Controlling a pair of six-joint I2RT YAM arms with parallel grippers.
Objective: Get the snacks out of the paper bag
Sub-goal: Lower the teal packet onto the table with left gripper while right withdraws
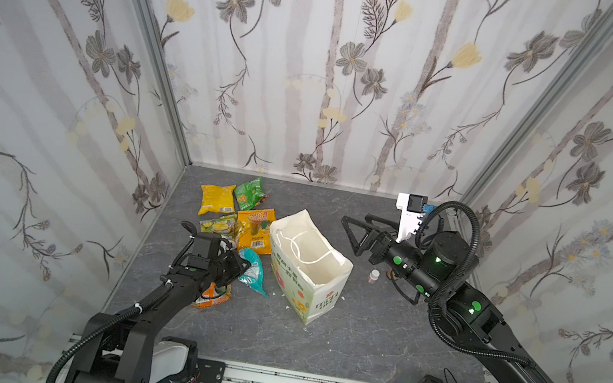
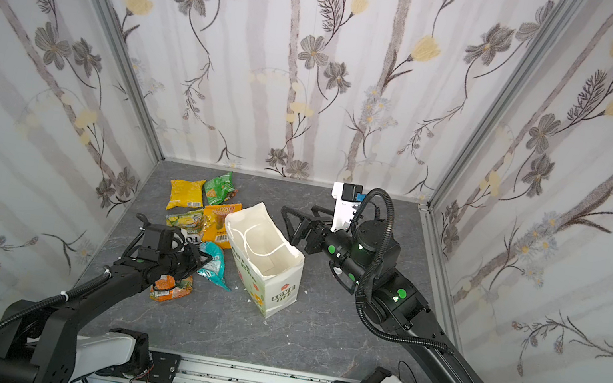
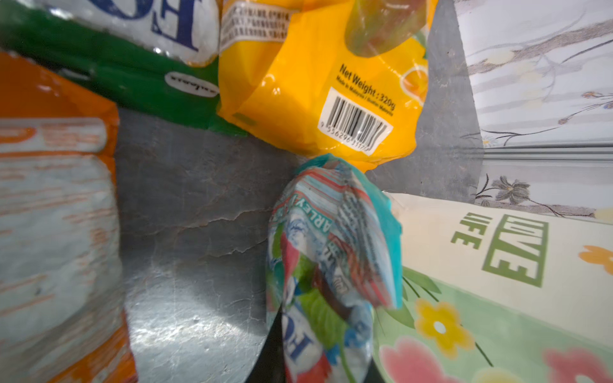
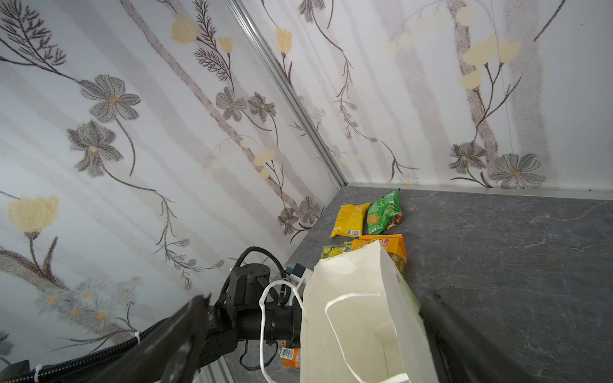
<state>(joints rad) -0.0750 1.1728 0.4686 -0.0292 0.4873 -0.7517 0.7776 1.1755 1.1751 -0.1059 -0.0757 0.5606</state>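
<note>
Paper bag [image 1: 313, 303] stands upright with its mouth open mid-table [image 1: 356, 336]. The snacks lie on the table to its left: yellow packet [image 1: 216, 198] and green packet [image 1: 250, 191] at the back, orange packet [image 1: 255, 230] and yellow-green FOXS packet [image 1: 217, 224] next, teal packet [image 1: 255, 272] just beside the bag, orange-white packet [image 1: 213, 297] partly under the left arm. Left gripper [image 1: 242, 264] sits low with fingers either side of the teal packet's crumpled end, but can't tell if they pinch it. Right gripper [image 1: 350, 235] hangs near the bag's far-right rim, fingers spread wide, nothing between them.
</note>
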